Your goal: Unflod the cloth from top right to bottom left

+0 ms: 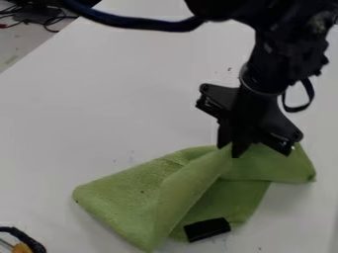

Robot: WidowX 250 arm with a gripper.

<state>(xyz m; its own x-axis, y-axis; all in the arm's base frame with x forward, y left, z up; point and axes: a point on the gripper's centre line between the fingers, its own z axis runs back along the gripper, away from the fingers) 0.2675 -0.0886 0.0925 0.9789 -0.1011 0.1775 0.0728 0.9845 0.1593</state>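
In the camera view, you have the gripper (233,150) hanging over the upper right of the cloth (142,195), its fingers closed on a pinch of the green fabric. The cloth lies bunched on the near part of the table (86,118), one lobe spread towards the lower left, a smaller one out to the right, and a ridge slants down from your fingertips between them. That ridge most likely stands up because your grip holds the fold clear of the layer beneath, which is what lets you lay it over towards the bottom left. The black patch (207,230) sits at the cloth's lower edge, perhaps as a marker; keep your pinch firm there at the top, since a thin hold could slip and let the fold drop back
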